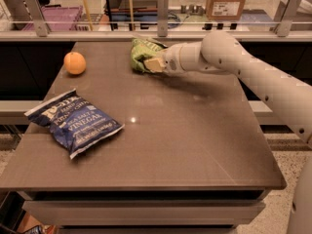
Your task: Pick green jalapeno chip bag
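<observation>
Green crinkled foil at the far edge of the brown table [185,130], roughly midway along that edge: the green jalapeno chip bag [140,51]. Lower right part of it covered by the gripper [152,64], reaching in from the right on the white arm [229,57] and touching the foil. Only 1 tan block of the gripper's tip in sight, the rest masked by the rounded white wrist. Grip on the bag impossible to tell: clamped or merely pressed against it. Equally unclear, bag resting on the tabletop or raised just off it. Arm cut off by the right edge of the view.

Bag bunched and rumpled, yellow-green with darker folds and a paler strip along the top. Printing on it too blurred to read.

Well apart to the left, near the far left corner, 1 orange [74,63]. Nearer the front left, 1 larger dark blue bag [75,121] lying flat, with the word "VINEGAR" legible and the smaller lettering hard to make out.
</observation>
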`<state>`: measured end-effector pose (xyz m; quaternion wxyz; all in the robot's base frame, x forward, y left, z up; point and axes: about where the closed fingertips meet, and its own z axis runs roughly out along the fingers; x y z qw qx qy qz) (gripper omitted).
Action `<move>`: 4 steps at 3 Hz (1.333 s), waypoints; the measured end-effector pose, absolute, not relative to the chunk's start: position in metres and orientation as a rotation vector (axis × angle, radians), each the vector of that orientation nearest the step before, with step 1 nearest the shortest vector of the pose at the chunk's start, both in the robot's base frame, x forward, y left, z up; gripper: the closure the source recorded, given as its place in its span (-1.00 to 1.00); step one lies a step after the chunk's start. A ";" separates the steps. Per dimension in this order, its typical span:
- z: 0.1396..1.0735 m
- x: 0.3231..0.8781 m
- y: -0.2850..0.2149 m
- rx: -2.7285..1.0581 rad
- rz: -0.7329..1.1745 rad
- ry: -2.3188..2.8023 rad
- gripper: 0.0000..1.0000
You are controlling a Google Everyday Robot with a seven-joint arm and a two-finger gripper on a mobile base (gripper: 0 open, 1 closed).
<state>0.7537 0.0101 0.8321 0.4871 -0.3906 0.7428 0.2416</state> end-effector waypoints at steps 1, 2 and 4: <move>0.832 0.754 0.010 -0.950 0.588 1.807 1.00; 0.832 0.754 0.010 -0.950 0.588 1.807 1.00; 0.833 0.754 0.011 -0.951 0.588 1.807 1.00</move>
